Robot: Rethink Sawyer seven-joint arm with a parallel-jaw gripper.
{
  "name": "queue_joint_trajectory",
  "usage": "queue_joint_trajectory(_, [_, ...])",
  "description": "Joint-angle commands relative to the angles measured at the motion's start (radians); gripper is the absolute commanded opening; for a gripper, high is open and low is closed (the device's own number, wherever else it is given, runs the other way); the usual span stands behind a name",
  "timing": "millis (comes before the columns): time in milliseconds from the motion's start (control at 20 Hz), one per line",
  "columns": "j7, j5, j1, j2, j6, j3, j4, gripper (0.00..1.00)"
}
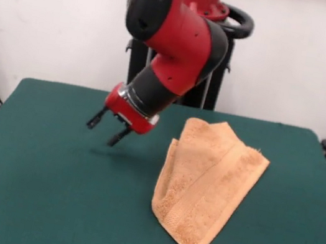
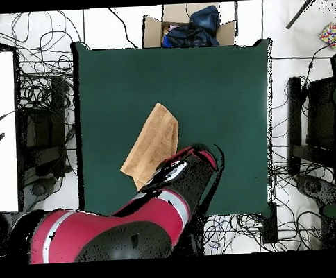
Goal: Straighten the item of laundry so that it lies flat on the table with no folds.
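The light orange towel (image 1: 206, 180) lies folded on the dark green table (image 1: 43, 189), right of centre in the front view, with a woven band running along its length. In the overhead view the towel (image 2: 154, 145) is a narrow folded shape, partly under the arm. My gripper (image 1: 106, 128) hangs above the table to the left of the towel, apart from it, tilted, with its two black fingers (image 1: 94, 119) spread and empty. The overhead view hides the gripper under the red arm (image 2: 179, 182).
A cardboard box (image 2: 187, 26) with dark clothes stands beyond the table's edge in the overhead view. Cables lie on the floor around the table. The black pedestal (image 1: 212, 74) stands at the table's far side.
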State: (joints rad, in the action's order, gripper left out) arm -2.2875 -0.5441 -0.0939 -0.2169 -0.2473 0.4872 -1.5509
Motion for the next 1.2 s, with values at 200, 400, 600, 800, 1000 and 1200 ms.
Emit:
queue_joint_trajectory(200, [0.032,-0.025,0.108,-0.042,-0.003,-0.132,0.082,1.00])
queue_joint_trajectory(400, [0.180,0.036,0.404,-0.181,-0.063,-0.497,-0.061,1.00])
queue_joint_trajectory(600, [0.237,0.073,0.541,-0.253,-0.152,-0.671,-0.129,1.00])
queue_joint_trajectory(800, [0.211,0.108,0.614,-0.254,-0.201,-0.757,-0.169,1.00])
queue_joint_trajectory(1000, [0.175,0.106,0.633,-0.244,-0.238,-0.775,-0.174,1.00])
queue_joint_trajectory(1200, [0.137,0.126,0.651,-0.248,-0.293,-0.791,-0.190,1.00])
